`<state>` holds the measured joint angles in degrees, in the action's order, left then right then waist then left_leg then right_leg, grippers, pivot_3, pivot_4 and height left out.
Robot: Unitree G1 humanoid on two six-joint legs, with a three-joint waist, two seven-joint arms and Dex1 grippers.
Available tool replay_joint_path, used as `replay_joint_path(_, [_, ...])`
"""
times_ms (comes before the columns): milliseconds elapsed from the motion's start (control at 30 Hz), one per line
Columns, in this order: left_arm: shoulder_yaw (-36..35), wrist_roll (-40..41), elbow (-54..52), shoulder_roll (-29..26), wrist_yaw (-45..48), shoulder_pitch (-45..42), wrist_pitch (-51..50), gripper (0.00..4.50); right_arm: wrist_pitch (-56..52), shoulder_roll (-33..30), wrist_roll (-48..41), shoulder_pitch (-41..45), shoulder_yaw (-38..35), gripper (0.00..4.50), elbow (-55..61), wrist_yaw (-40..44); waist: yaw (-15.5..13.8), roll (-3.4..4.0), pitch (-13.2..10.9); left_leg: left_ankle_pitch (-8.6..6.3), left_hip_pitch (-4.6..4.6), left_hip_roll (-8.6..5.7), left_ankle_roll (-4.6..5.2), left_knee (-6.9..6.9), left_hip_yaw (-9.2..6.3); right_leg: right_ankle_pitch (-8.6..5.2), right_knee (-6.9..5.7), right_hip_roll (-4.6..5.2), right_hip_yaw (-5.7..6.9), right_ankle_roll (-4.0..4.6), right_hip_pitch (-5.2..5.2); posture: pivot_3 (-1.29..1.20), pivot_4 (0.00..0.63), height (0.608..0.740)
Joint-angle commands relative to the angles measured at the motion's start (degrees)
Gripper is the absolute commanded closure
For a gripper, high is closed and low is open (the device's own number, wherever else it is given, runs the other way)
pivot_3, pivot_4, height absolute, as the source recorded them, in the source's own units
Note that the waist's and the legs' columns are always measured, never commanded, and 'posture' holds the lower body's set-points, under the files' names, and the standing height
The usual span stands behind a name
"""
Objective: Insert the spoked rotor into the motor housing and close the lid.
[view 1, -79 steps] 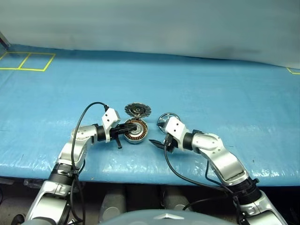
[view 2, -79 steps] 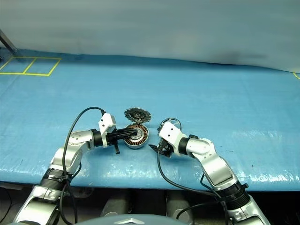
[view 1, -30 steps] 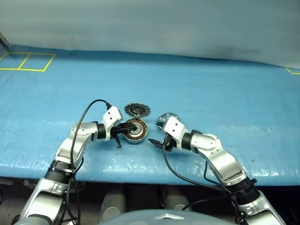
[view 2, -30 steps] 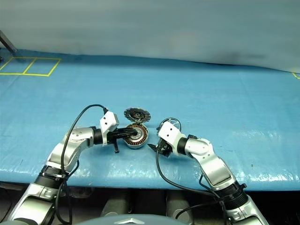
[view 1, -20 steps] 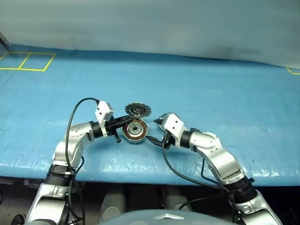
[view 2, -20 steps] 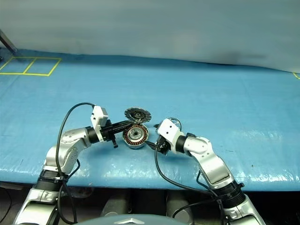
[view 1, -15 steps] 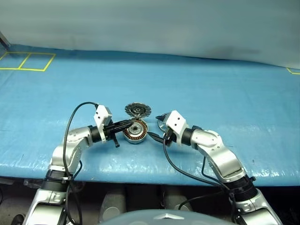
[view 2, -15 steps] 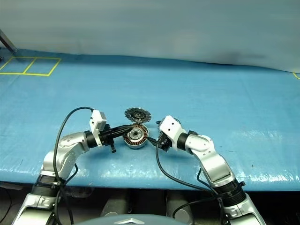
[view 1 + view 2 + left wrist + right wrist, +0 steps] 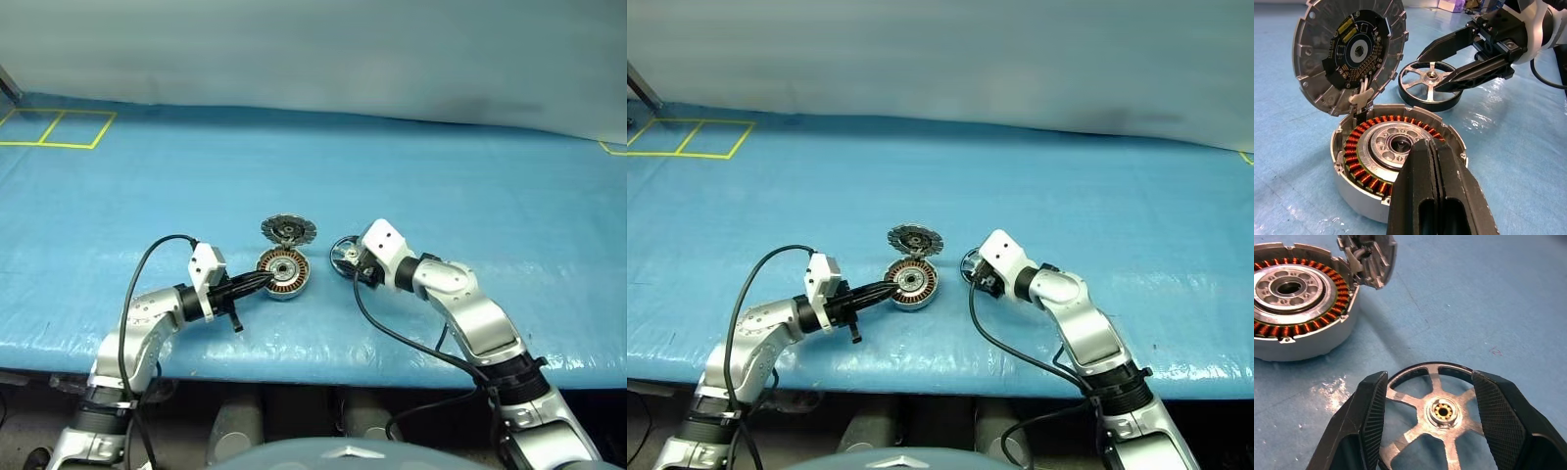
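Fingers of the right gripper [image 9: 1430,423] stand spread on either side of the spoked rotor [image 9: 1436,412] — jaws apart, straddling the ring, no clear contact with its rim. The rotor lies flat on the blue table cover [image 9: 470,186], just right of frame centre in the head view. Left of it sits the motor housing [image 9: 283,273], copper windings showing, with the lid [image 9: 288,231] tilted up at its far edge. From lower left, the left gripper [image 9: 1436,161] reaches in with its fingers pressed together, empty — its tips past the near rim of the housing.
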<state>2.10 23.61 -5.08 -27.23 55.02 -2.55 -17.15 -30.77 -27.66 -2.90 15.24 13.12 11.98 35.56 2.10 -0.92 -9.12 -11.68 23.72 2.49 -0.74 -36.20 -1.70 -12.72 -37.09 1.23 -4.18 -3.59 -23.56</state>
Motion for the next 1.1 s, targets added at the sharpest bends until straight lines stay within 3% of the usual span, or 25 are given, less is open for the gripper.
replay_joint_path(33, [-0.6,0.4,-3.0,-0.2,-0.4,0.6,1.0,4.5,-1.0,-1.5,0.7,0.6,-1.2,1.61,1.9,-0.2,0.0,0.0,0.0,0.0,-0.01,0.0,0.0,0.0,0.0,0.0,0.0,0.0,0.0,0.0,0.0,0.0,0.15,0.74])
replay_joint_path(767, [-0.7,-0.3,-3.1,-0.4,-1.9,1.2,1.5,4.5,-5.5,-5.3,5.2,-1.9,3.4,1.61,2.2,-0.1,0.0,-0.02,0.0,0.0,-0.02,0.0,0.0,0.0,0.01,0.0,0.02,0.0,0.0,0.0,0.03,0.0,0.15,0.74])
replay_joint_path(867, [-0.9,-0.2,-3.4,-0.5,-2.1,1.6,1.4,4.5,-5.4,-4.8,5.3,-1.8,3.2,2.19,1.7,-0.3,0.0,-0.05,0.0,0.0,-0.04,0.0,0.0,-0.01,0.01,0.0,0.02,0.01,0.0,0.0,0.04,0.0,0.15,0.74])
replay_joint_path(933, [-1.3,0.1,-3.7,-0.7,-2.1,1.8,1.5,4.5,-5.2,-4.2,4.4,-1.7,2.5,2.81,2.1,-0.2,0.0,-0.13,0.1,0.0,-0.04,0.0,0.0,-0.01,0.0,0.0,0.03,0.01,0.0,0.0,0.05,0.0,0.15,0.74])
replay_joint_path(1100, [-2.4,0.6,-4.1,-1.2,-2.0,2.6,1.6,4.5,-4.8,-2.2,2.3,-1.6,0.2,2.91,2.9,-0.3,0.2,-0.24,0.1,0.0,-0.1,0.04,0.0,-0.03,0.03,0.01,0.02,0.0,0.0,0.02,0.06,0.0,0.15,0.74])
